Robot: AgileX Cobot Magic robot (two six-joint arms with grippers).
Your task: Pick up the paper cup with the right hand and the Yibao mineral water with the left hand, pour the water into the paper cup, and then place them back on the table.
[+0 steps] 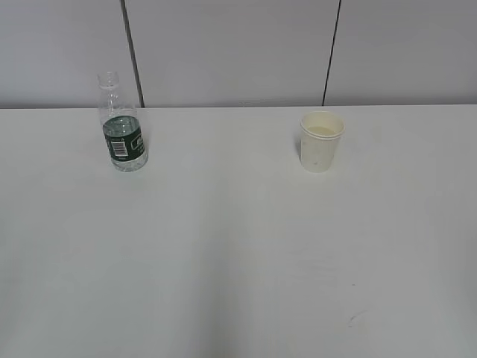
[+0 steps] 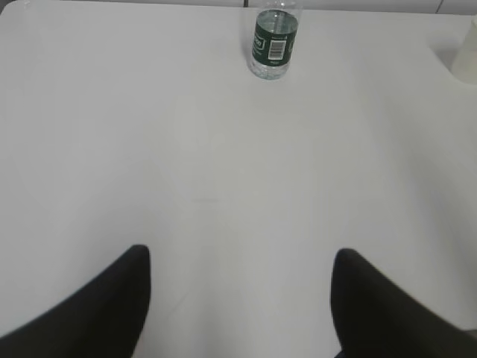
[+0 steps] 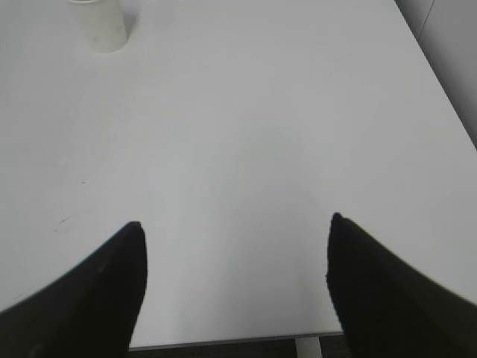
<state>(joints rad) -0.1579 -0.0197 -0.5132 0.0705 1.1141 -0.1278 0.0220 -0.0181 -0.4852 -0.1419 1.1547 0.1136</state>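
The Yibao mineral water bottle (image 1: pixel 123 127) stands upright and uncapped at the back left of the white table (image 1: pixel 238 253); it also shows at the top of the left wrist view (image 2: pixel 274 41). The paper cup (image 1: pixel 321 140) stands upright at the back right; it shows at the top left of the right wrist view (image 3: pixel 100 24) and at the right edge of the left wrist view (image 2: pixel 468 56). My left gripper (image 2: pixel 240 257) is open and empty, far short of the bottle. My right gripper (image 3: pixel 235 224) is open and empty, near the table's front edge. Neither arm shows in the exterior view.
Grey wall panels (image 1: pixel 238 45) rise behind the table's far edge. The table's right edge (image 3: pixel 440 89) and front edge (image 3: pixel 223 339) show in the right wrist view. A faint scuff mark (image 1: pixel 356 318) lies at the front right.
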